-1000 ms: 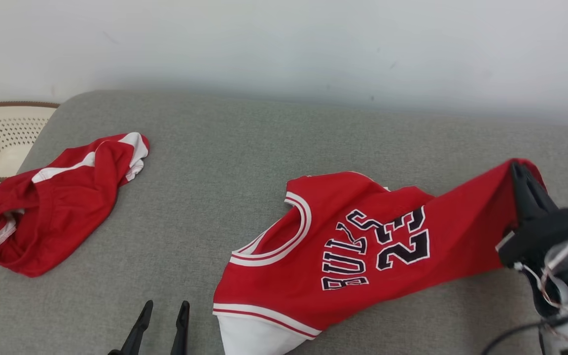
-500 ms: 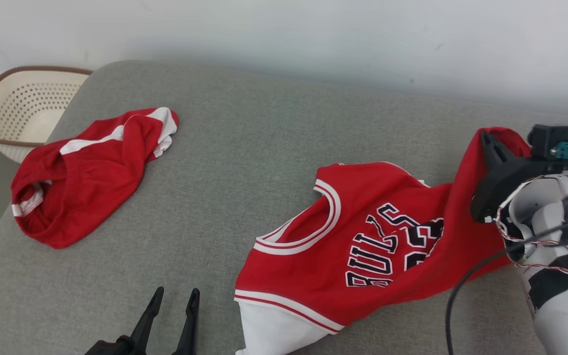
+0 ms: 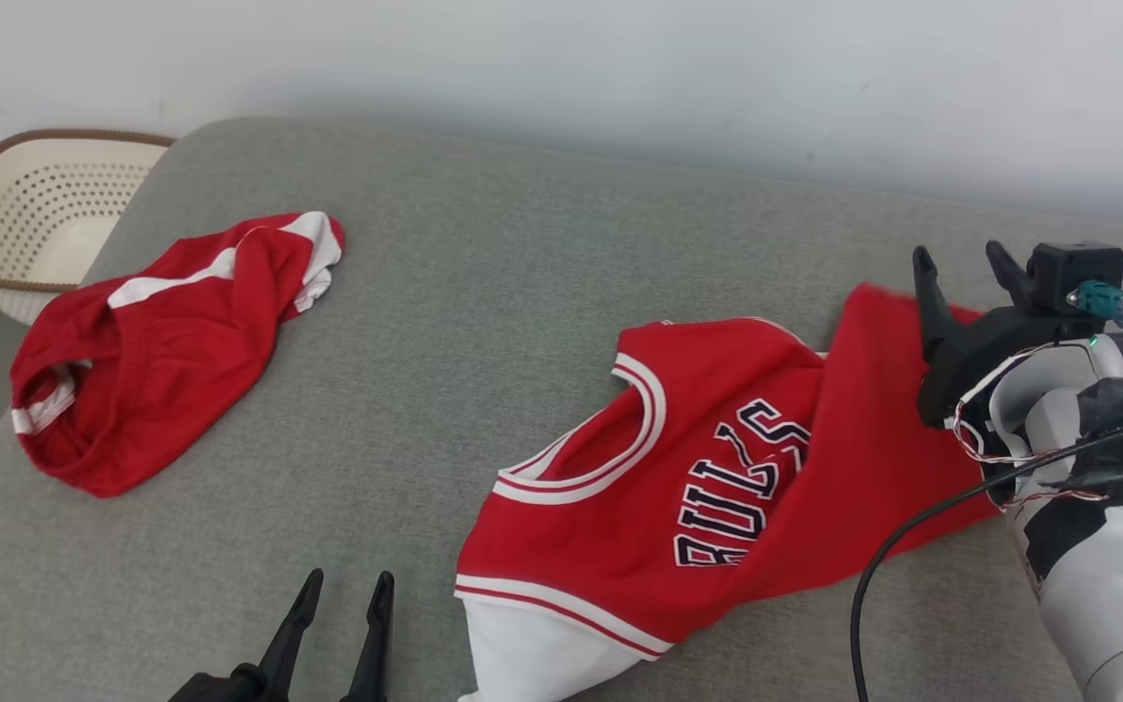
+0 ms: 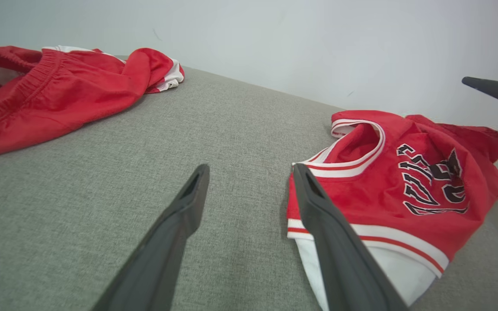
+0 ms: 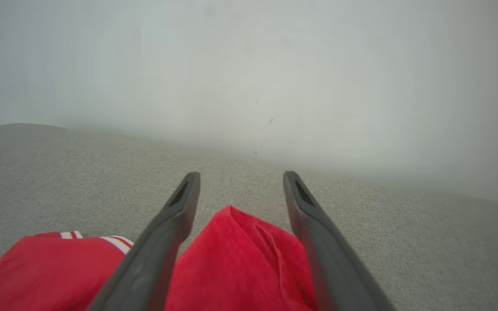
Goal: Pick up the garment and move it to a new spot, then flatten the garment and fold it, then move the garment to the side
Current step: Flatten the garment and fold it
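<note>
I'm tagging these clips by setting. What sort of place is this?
Probably a home-style bedroom or laundry corner, perhaps staged: a grey fabric-covered cushion with a red jersey and red shorts on it, a plain white wall behind, and a cream perforated laundry basket beside it.

My right gripper (image 5: 241, 174) has its jaws spread wide, and a bunched red fold of the garment (image 5: 236, 259) rises between them. I see striped trim (image 5: 115, 242) at lower left, the grey cushion (image 5: 404, 242) beyond, and a pale wall (image 5: 249, 65) behind.
</note>
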{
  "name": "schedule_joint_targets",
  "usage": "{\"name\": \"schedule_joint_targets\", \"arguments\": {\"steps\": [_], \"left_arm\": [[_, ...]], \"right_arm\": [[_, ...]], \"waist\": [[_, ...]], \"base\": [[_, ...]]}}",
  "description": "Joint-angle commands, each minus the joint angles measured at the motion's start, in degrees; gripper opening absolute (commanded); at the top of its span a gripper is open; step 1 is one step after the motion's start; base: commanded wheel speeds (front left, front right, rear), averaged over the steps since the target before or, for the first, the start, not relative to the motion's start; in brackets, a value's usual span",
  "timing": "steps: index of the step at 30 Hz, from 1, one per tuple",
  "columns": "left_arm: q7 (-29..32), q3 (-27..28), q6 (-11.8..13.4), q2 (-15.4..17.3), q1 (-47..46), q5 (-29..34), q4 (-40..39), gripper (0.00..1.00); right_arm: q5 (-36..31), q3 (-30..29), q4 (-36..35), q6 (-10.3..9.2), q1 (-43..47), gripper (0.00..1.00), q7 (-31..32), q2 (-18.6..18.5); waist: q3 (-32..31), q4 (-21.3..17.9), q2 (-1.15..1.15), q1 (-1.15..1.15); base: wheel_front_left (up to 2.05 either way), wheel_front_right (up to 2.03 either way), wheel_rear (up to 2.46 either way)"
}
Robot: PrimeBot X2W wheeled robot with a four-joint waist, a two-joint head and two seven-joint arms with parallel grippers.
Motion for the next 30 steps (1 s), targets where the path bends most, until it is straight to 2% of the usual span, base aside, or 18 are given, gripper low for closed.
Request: {"name": "schedule_joint_targets", "arguments": {"steps": [1, 5, 15, 21, 30], "left_arm": [[-0.3, 0.2, 0.3, 0.0, 0.5, -0.1, 0.0, 1.00], [-0.3, 0.3, 0.3, 0.0, 0.9, -0.1, -0.2, 1.00], [-0.3, 1.4, 0.8, 0.0, 1.9, 0.3, -1.3, 1.00], [-0.3, 3.0, 0.5, 0.0, 1.9, 0.7, -1.7, 1.00], [-0.3, 3.0, 0.0, 0.0, 1.3, 1.0, -1.4, 1.00]], "right_arm": [[0.7, 0.5, 0.0, -0.04, -0.6, 1.00, -1.3, 0.1], [3.1, 0.2, -2.1, -0.04, 1.3, 1.00, -3.4, 0.7], [7.2, -5.3, -11.7, -0.04, 14.9, 1.00, -4.4, -3.5], [8.4, -7.7, -15.8, -0.04, 23.7, 1.00, -0.3, -3.2], [9.8, -6.2, -14.9, -0.04, 25.5, 1.00, 3.6, -1.7]], "waist": [[-0.7, -1.4, 0.00, -0.01], [-1.2, -3.0, 0.00, -0.01], [-1.8, -5.2, 0.00, -0.01], [-1.6, -5.6, 0.00, -0.01], [-1.3, -4.8, 0.00, -0.01]], "base": [[0.00, 0.00, 0.00], [0.00, 0.00, 0.00], [0.00, 0.00, 0.00], [0.00, 0.00, 0.00], [0.00, 0.00, 0.00]]}}
